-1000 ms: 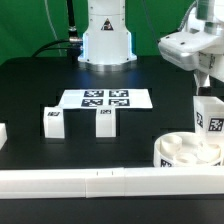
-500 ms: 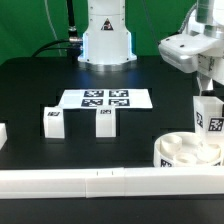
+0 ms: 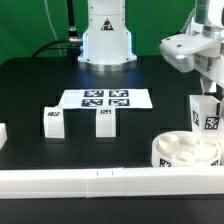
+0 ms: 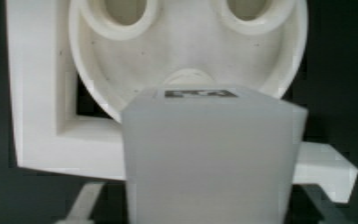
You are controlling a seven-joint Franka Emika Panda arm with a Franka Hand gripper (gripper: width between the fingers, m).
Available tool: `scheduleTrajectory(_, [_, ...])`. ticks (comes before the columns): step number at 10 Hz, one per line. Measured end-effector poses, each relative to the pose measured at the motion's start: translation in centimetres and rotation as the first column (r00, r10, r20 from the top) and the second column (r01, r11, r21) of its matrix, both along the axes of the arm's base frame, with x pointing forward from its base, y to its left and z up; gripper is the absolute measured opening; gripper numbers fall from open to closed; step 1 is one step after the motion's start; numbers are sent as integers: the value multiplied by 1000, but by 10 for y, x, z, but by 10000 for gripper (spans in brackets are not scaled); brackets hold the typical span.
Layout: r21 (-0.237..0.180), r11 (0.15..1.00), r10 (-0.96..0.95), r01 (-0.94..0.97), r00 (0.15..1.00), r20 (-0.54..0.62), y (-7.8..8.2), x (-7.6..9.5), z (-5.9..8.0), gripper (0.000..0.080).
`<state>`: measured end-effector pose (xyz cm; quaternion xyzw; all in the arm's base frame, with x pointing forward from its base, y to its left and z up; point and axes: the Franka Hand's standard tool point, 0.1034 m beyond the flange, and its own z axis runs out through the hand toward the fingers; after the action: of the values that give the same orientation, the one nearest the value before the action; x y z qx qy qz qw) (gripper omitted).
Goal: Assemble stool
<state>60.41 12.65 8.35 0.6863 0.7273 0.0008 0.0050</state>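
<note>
The round white seat disc [image 3: 180,153] lies at the exterior view's right, against the front rail, with its sockets facing up. My gripper [image 3: 207,98] is shut on one white block leg [image 3: 207,114] and holds it upright in the disc's right part. In the wrist view the leg [image 4: 211,150] fills the foreground, with the seat disc [image 4: 185,45] and two of its sockets beyond it. Two more legs [image 3: 53,120] [image 3: 104,120] stand on the black table, left of centre.
The marker board [image 3: 105,98] lies flat behind the two loose legs. A long white rail [image 3: 100,182] runs along the front edge, with a short piece [image 3: 3,133] at the left. The robot base [image 3: 106,40] stands at the back.
My gripper has closed on the leg, which has shifted slightly to the exterior view's left. The seat disc has also shifted slightly left; nothing else has moved.
</note>
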Motion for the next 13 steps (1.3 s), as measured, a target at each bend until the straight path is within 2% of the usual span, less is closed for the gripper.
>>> scheduleTrajectory(3, [20,928,-372,372,928,-4,-4,1,-1,335])
scheduleTrajectory(4, [25,883,-469,469,883,-9,-5,1,-1,335])
scheduleTrajectory(6, [38,729,-683,683,730,-29,-3,1,-1,337])
scheduleTrajectory(7, [41,679,-732,733,680,-34,-2,1,-1,337])
scheduleTrajectory(8, [53,579,-812,813,582,-42,-1,2,-1,337])
scheduleTrajectory(10, [55,506,-860,861,508,-45,-2,3,-1,337])
scheduleTrajectory(13, [46,305,-950,951,307,-54,-4,3,-1,337])
